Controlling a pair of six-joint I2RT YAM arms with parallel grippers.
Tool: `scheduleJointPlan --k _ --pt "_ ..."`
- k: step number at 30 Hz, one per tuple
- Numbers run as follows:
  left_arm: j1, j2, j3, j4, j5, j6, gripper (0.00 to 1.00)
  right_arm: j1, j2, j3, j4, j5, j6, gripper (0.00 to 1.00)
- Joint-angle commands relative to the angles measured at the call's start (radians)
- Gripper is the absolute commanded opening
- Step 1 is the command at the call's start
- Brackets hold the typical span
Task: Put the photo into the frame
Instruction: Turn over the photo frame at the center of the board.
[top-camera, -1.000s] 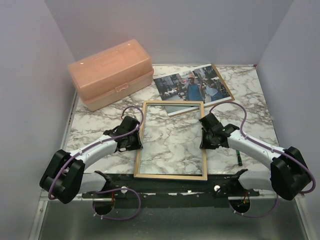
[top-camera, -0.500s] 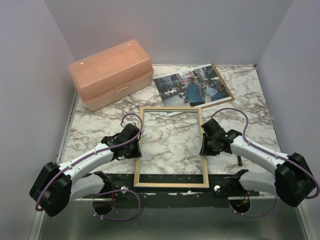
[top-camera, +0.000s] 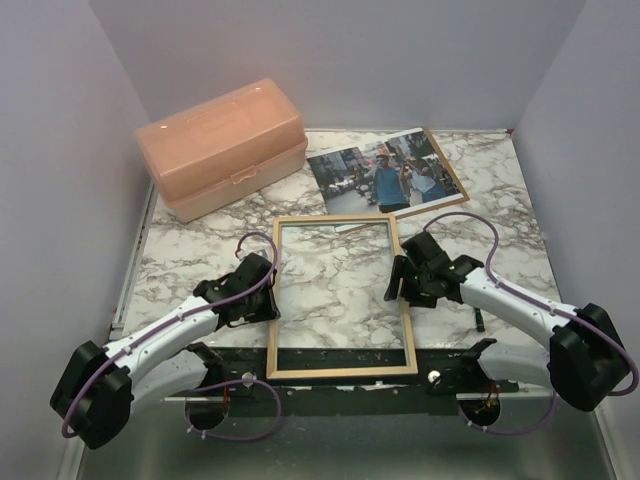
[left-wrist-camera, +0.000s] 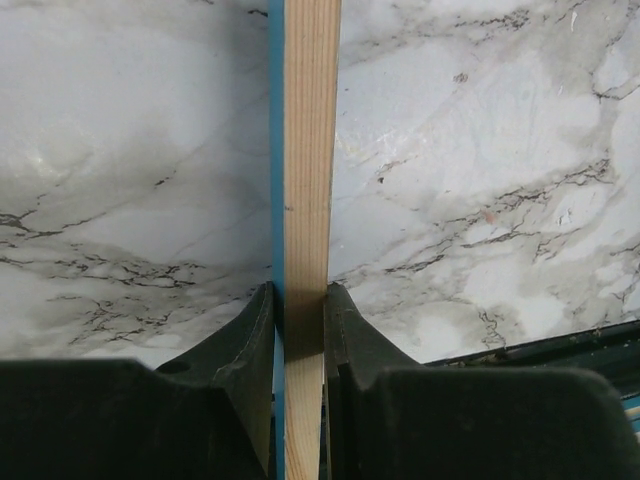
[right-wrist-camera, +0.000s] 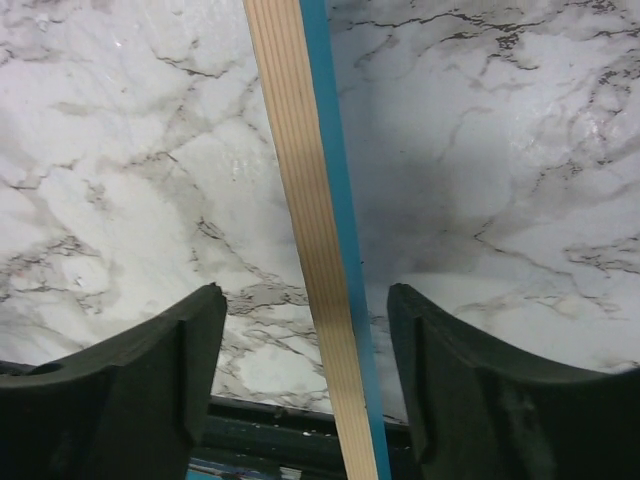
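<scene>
Marble-patterned table top (top-camera: 480, 190) fills a bay closed in by plain pale walls on three sides

1. Frame position. The frame (top-camera: 335, 218) lies flat at the near centre of the table, between the two arms, with its light wood face upward. Its near rail sits at the near edge of the table, over the dark base bar. Marble shows through the opening; nothing lies inside it.

2. Left gripper (top-camera: 265, 292). It sits on the left rail of the frame, about halfway along. In the left wrist view the gripper (left-wrist-camera: 300, 290) has both black fingers (left-wrist-camera: 250, 340) pressed against the sides of the rail (left-wrist-camera: 310, 150), so it is clamped on the frame. A thin blue strip runs along the left side of the wood there.

3. Right gripper (top-camera: 400, 282). It is positioned over the right rail. In the right wrist view the gripper (right-wrist-camera: 305, 300) has its fingers (right-wrist-camera: 190, 350) spread wide, one on each side of the rail (right-wrist-camera: 300, 180), with marble visible in both gaps (no contact with the wood). A blue edge borders the rail on its right side.

4. Photo position. The photo (top-camera: 385, 168) lies picture side up at the far right of the table, just beyond the far rail of the frame. It rests on a flat brown backing board (top-camera: 449, 168), whose edge shows along the right side of the print.

5. Other items. A peach plastic box (top-camera: 222, 145), lid shut, stands at the far left. A small dark stick-like object (top-camera: 480, 318) lies beside the right arm; its kind cannot be told
</scene>
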Motion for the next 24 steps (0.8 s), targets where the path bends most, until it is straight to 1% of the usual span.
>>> scheduleJointPlan --k 1,5,8,12,16,24 --pt "-0.002 -0.076 -0.036 0.024 0.077 -0.012 0.0 -0.002 -0.015 0.045 -0.017 0.012 0.032 0.75" --pt "-0.001 -0.116 -0.075 0.018 0.083 -0.022 0.0 -0.002 -0.048 0.062 -0.046 0.055 0.043 0.87" --pt "-0.002 -0.12 -0.098 0.046 0.097 -0.05 0.0 -0.002 -0.065 0.078 -0.068 0.085 0.048 0.94" --pt "-0.003 -0.087 -0.096 0.093 0.103 -0.084 0.0 -0.002 -0.076 0.092 -0.086 0.107 0.048 1.0" --pt "-0.003 -0.036 -0.056 0.115 0.079 -0.094 0.0 -0.002 -0.078 0.102 -0.091 0.111 0.044 1.0" --pt "-0.015 0.149 0.048 0.134 0.036 -0.041 0.0 -0.002 -0.072 0.12 -0.085 0.101 0.048 1.0"
